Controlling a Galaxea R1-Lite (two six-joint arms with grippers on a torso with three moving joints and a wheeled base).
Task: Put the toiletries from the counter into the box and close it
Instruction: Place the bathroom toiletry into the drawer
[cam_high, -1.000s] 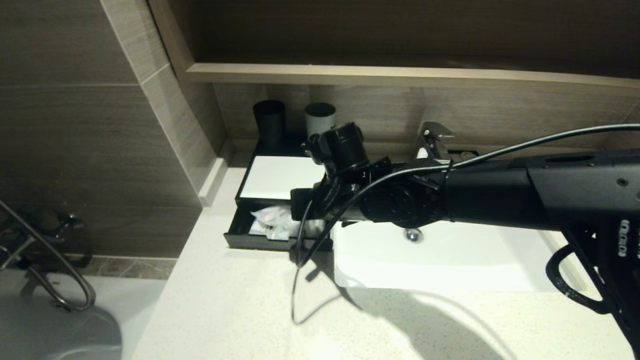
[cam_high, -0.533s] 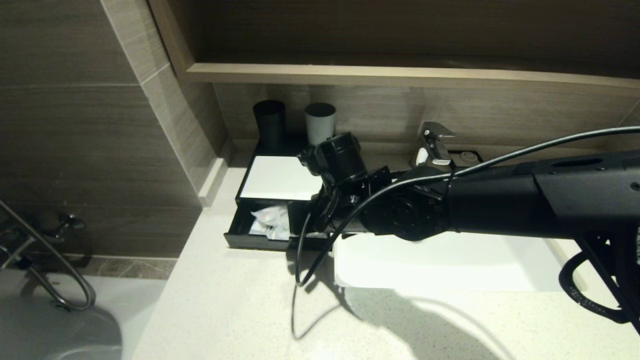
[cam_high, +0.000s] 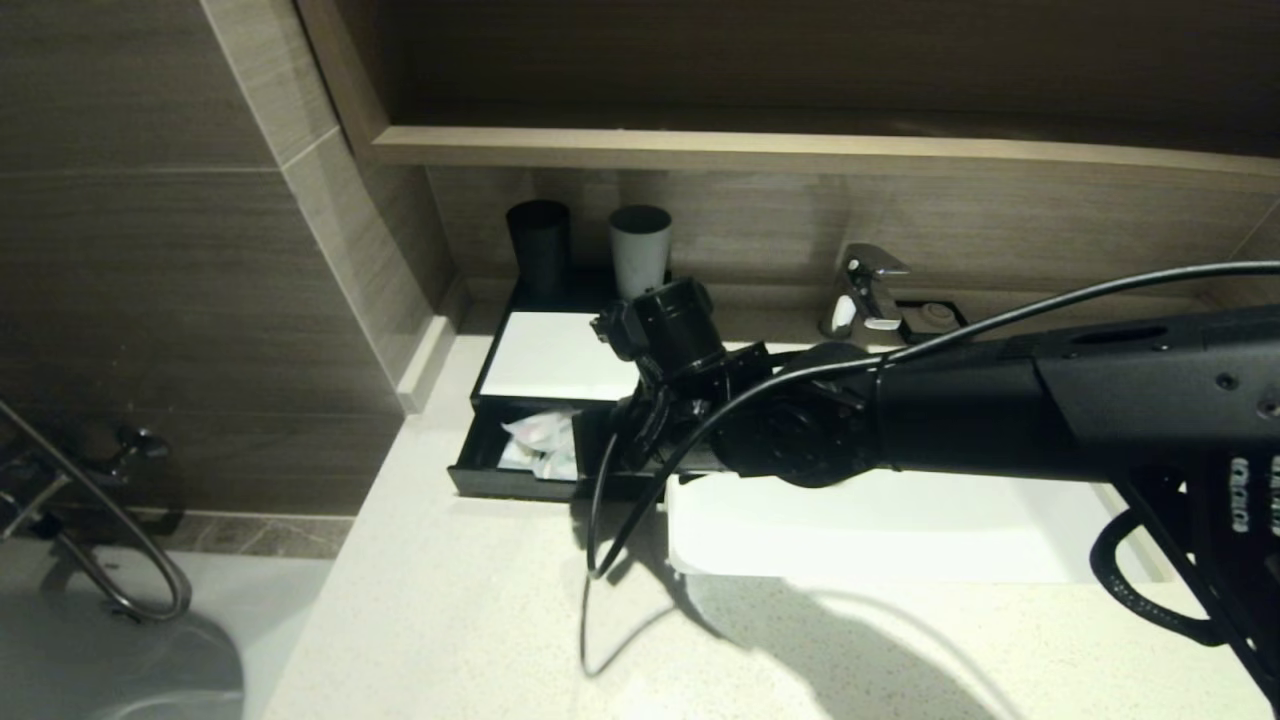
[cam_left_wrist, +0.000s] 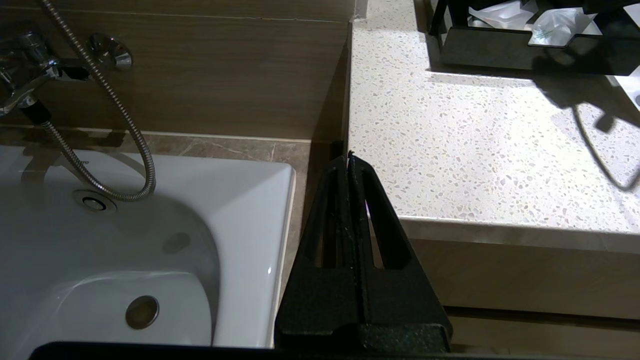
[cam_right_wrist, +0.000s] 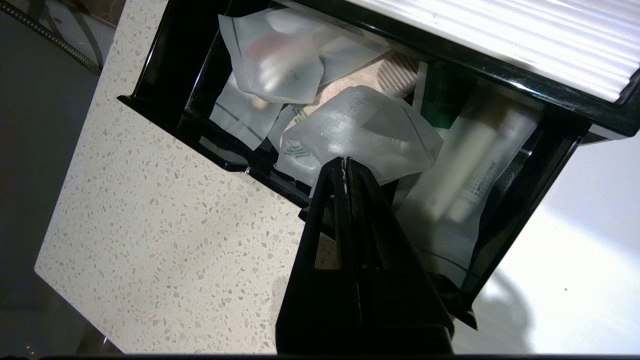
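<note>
In the drawer (cam_right_wrist: 165, 107), packets (cam_right_wrist: 360, 135), head-view half-hidden.

Legible text: none | packets (cam_right_wrist: 360, 130) in drawer: green marks and fine print noted, unreadable | right arm (cam_high: 1000, 410): white markings, not decipherable

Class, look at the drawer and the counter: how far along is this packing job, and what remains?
Done: the packets lie in the drawer; none shows on the counter. In hand: the shut right hand sits at the drawer's front edge, most likely pinching something thin. Left: the drawer is open and needs pushing shut. The left hand is parked beside the counter.
</note>
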